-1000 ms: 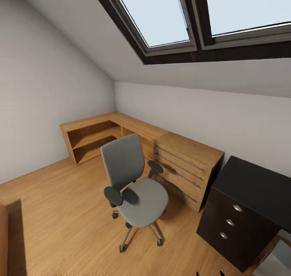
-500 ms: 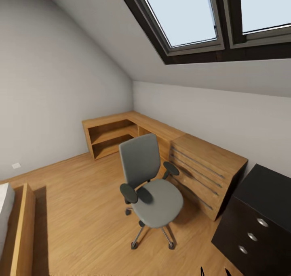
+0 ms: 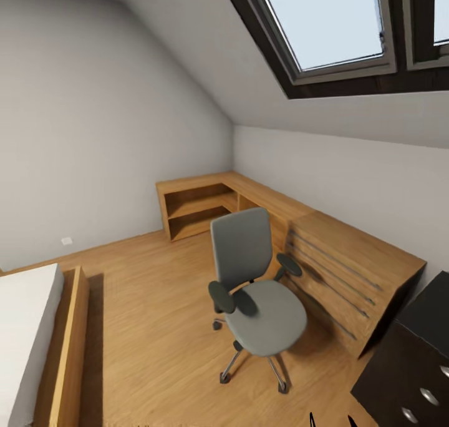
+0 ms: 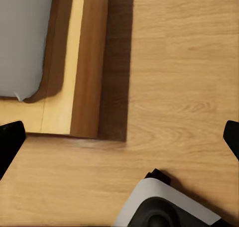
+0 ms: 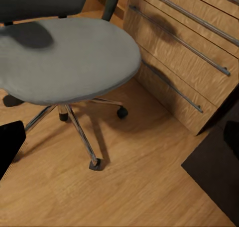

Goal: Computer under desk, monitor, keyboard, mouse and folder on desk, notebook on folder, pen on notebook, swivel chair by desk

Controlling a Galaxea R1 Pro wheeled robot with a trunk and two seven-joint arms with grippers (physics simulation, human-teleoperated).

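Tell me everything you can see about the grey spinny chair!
The swivel chair has a grey padded seat and an upright grey backrest, two black armrests, and a shiny metal star base on small dark wheels. It stands upright on the wooden floor, just in front of the wooden dresser with bar handles. Its seat is bare; nothing lies on it.

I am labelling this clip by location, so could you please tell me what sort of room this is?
Most likely an attic bedroom: a sloped ceiling with skylights, a bed with a wooden frame, and a swivel chair beside a wooden dresser.
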